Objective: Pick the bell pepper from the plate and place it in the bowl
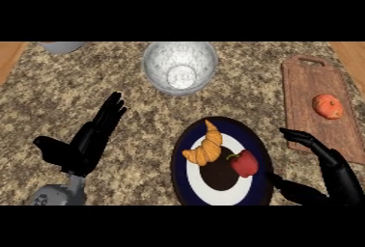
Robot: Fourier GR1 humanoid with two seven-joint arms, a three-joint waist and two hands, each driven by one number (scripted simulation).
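One red bell pepper lies on the right part of the single dark-rimmed plate, just beside one croissant to its left. The right hand sits at the plate's right edge with its fingers and thumb spread apart, close to the pepper but holding nothing. The left hand rests open, fingers straight, on the speckled tabletop. One glass bowl stands beyond the plate, and one wooden cutting board carries one orange tomato.
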